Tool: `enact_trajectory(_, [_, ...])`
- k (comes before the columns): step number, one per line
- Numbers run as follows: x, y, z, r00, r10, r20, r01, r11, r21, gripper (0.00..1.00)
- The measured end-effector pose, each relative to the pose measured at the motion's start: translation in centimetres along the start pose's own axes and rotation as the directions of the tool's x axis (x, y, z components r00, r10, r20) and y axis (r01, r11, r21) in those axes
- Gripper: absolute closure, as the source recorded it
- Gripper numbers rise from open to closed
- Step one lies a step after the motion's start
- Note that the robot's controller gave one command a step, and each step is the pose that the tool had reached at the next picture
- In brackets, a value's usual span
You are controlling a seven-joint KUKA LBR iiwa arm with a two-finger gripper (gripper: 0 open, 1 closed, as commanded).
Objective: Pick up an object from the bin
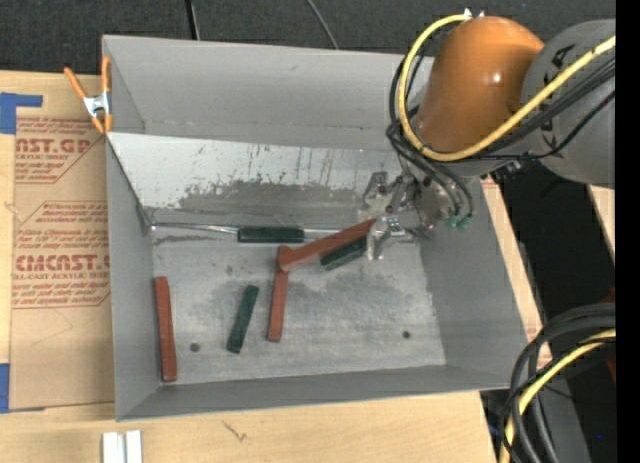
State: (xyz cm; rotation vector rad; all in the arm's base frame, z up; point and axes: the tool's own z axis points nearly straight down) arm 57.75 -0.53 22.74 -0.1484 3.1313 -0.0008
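Observation:
My gripper (381, 230) is low over the right middle of the bin, under the orange wrist cover. Its fingers are shut on the right end of a red-brown stick (322, 245). That stick slants down to the left, and its far end rests on the floor near the top of another red-brown stick (277, 307). A short dark green stick (341, 256) lies just below the held one, close to the fingertips.
A dark green stick (270, 235) lies along the back wall's foot. Another dark green stick (241, 318) lies left of the middle. A long red-brown stick (164, 328) lies by the left wall. The bin's right front floor is bare.

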Motion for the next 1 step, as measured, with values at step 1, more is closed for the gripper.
enact_trajectory(1, [0.07, 0.01, 0.13, 1.000, 0.000, -0.003, 0.000, 1.000, 0.000, 1.00])
